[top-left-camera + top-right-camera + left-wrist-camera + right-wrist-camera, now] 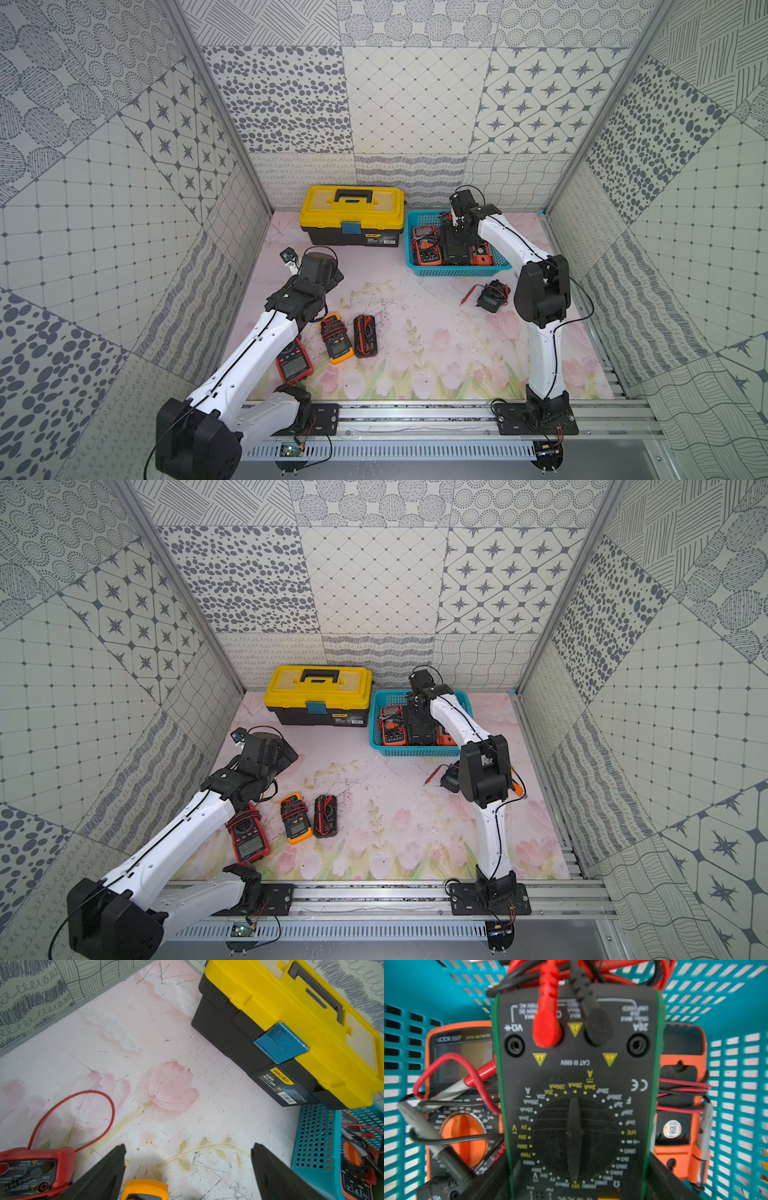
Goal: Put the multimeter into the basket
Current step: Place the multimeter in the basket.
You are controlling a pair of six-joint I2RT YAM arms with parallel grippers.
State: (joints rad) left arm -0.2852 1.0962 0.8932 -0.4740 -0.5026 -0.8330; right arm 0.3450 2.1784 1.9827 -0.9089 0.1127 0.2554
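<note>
The basket sits at the upper right of the counter in both top views. Its left wall is just beside the yellow-lidded toolbox, its far rim is near the back wall, and its right corner is close to the side wall. The right arm reaches in over its right rim from the lower right.

The widest open stretch of counter lies mid-frame, between the basket's front wall and three meters lying side by side at lower left: a red one, a yellow one and a black one. A small black meter with a red probe lies just below the basket, beside the right arm's elbow.

The right gripper grips the multimeter inside the basket, its fingers pressed against both long sides. The multimeter has a black face, green casing edges, a black rotary dial and yellow warning triangles. Its red and black leads are plugged in and bundled at one end. It overlaps two orange multimeters, one at each side, and the mesh walls stand close beyond them.

The left gripper is spread wide over bare counter and holds nothing. It is well apart from the toolbox.
</note>
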